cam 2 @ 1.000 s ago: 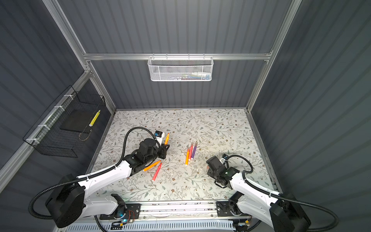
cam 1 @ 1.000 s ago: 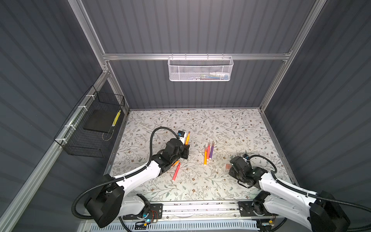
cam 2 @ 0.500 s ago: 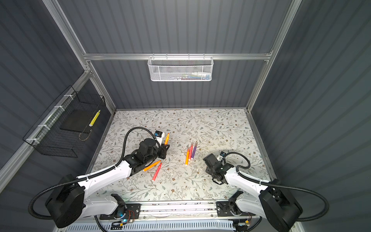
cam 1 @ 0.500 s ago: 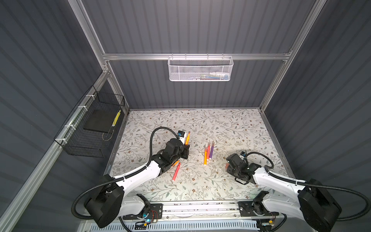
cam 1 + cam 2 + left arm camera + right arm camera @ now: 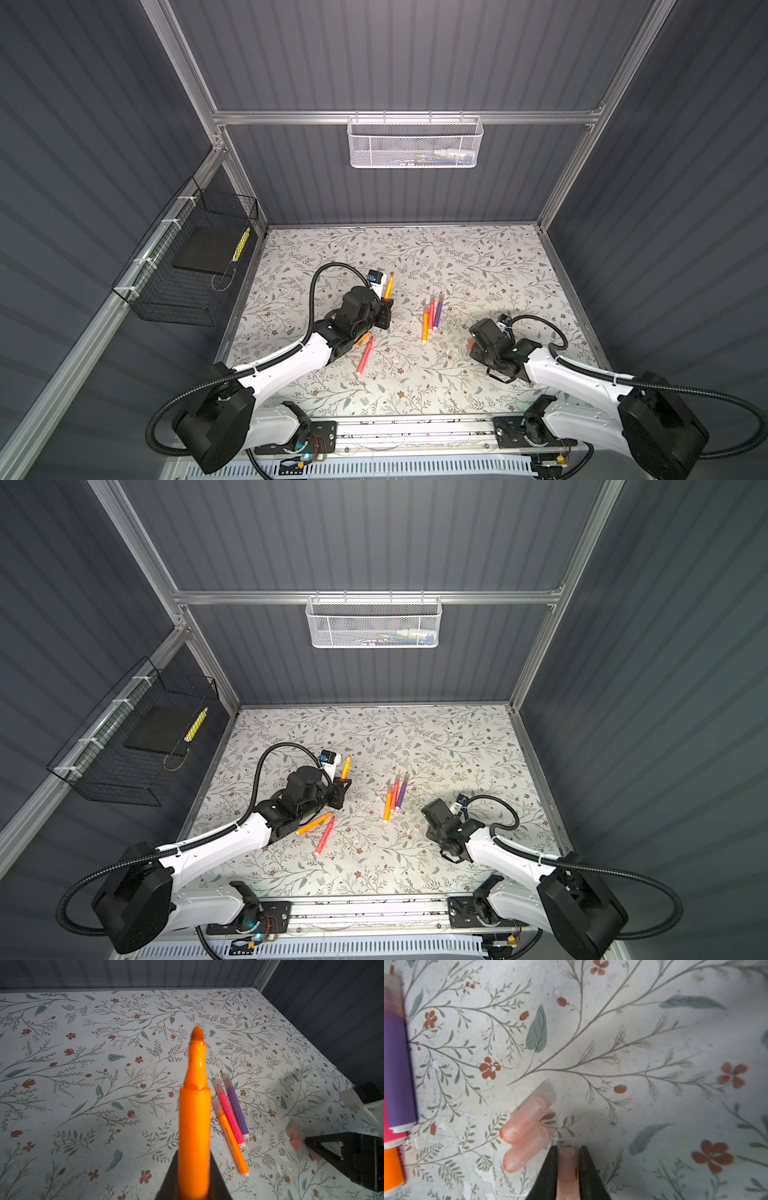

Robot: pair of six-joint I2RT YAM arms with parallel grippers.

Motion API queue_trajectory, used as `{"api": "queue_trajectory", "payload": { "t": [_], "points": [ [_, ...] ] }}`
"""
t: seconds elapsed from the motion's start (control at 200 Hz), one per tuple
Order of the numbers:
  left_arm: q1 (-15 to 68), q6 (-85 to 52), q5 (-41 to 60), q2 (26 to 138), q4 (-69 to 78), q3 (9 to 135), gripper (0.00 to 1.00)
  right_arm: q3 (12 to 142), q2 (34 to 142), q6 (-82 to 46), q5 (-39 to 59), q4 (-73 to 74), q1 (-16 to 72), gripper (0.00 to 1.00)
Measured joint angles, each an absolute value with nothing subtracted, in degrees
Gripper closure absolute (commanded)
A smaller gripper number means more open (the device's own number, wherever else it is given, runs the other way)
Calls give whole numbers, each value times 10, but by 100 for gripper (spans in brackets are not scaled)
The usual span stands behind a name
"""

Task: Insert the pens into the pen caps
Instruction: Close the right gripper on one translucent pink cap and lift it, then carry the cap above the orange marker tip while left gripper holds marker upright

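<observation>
My left gripper (image 5: 385, 306) is shut on an orange pen (image 5: 194, 1118), whose bare tip points up and away from the table (image 5: 478, 266). My right gripper (image 5: 568, 1150) is low over the table and shut on a translucent pink pen cap (image 5: 568, 1164), open end outward. Two more pen caps (image 5: 523, 1119) (image 5: 527, 1148) lie side by side just beside its jaws. An orange (image 5: 425, 326), a pink (image 5: 431, 311) and a purple pen (image 5: 437, 311) lie together mid-table with caps on. A red-pink pen (image 5: 365, 355) and an orange pen (image 5: 314, 823) lie by the left arm.
A white mesh basket (image 5: 415, 143) hangs on the back wall. A black wire basket (image 5: 187, 266) hangs on the left wall. A metal rail (image 5: 415, 432) runs along the table's front edge, and dark walls close in on three sides.
The right arm reached left toward the loose caps, and its jaws have closed on one of them. The left arm still holds the orange pen in the same place.
</observation>
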State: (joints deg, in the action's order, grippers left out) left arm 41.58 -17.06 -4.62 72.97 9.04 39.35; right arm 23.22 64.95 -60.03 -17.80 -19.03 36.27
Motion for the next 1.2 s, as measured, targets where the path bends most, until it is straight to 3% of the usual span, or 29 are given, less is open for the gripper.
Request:
{"api": "queue_trajectory", "payload": {
  "t": [0.345,0.6,0.9,1.2],
  "points": [
    [416,-227,25,713,67,397,100,230,468,-604,-182,-255,363,94],
    [450,-348,103,707,104,382,100,263,325,-552,-154,-184,363,99],
    [645,-396,22,742,131,368,100,277,316,-528,-109,-87,363,100],
    [690,-422,25,818,228,364,100,223,329,-531,-61,18,363,100]
  ]
}}
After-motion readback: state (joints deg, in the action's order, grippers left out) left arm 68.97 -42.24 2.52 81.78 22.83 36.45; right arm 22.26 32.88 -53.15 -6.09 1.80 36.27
